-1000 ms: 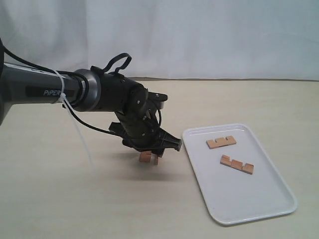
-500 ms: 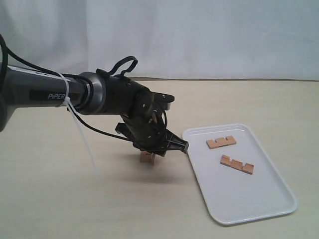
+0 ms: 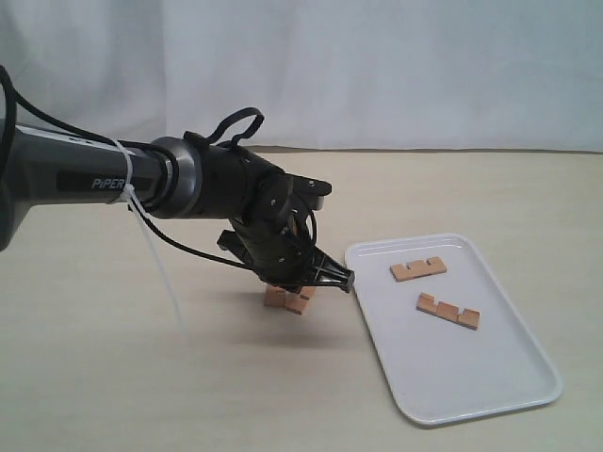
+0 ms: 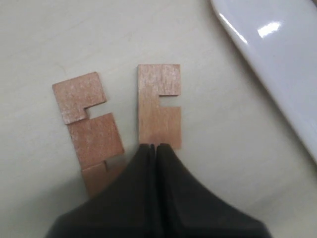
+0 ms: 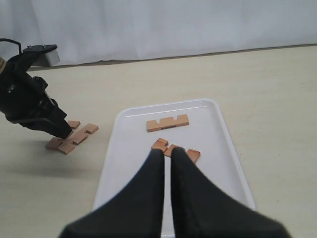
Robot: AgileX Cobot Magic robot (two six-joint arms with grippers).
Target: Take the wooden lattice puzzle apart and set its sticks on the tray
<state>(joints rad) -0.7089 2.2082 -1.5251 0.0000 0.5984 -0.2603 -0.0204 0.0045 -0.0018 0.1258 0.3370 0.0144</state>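
The lattice puzzle is apart. Two notched sticks lie flat side by side on the table, one (image 4: pixel 159 106) beside the other (image 4: pixel 89 124), and they show in the exterior view under the left arm (image 3: pixel 288 299). My left gripper (image 4: pixel 156 147) is shut, its fingertips resting on the end of the nearer stick with nothing seen between them. Two more sticks (image 3: pixel 418 268) (image 3: pixel 448 311) lie on the white tray (image 3: pixel 443 372). My right gripper (image 5: pixel 166 151) hovers over the tray (image 5: pixel 129 163), its fingers together but for a thin slit, holding nothing.
The tray's rim (image 4: pixel 277 64) lies close to the two loose sticks. A white curtain backs the pale table. The left arm's cable and white zip tie (image 3: pixel 155 259) hang toward the table.
The left gripper has shifted right toward the tray and come down slightly. The wood under it now shows as two separate sticks lying apart.
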